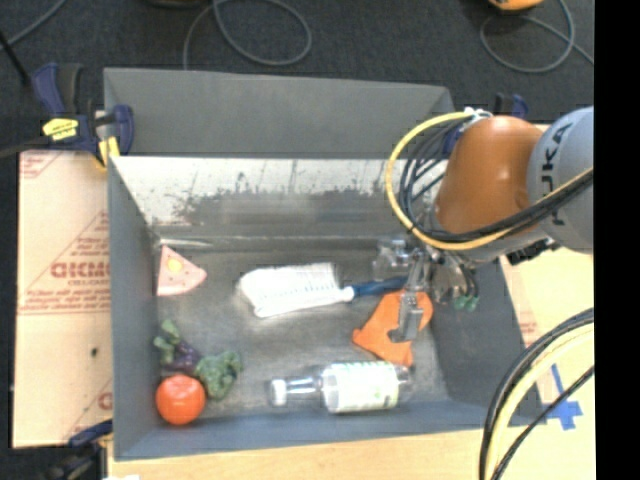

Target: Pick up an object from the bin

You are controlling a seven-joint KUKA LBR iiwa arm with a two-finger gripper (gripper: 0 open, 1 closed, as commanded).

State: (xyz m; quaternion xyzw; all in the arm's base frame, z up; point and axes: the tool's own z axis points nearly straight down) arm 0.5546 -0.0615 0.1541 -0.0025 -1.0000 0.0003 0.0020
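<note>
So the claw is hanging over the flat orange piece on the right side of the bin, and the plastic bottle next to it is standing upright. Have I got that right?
Not quite. The camera view shows the plastic bottle lying on its side, not standing upright. The rest holds: the gripper is over the flat orange piece on the right side of the bin.

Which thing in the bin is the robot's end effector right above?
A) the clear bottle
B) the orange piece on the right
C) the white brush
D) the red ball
B: the end effector is directly over the orange piece at the bin's right side.
</note>
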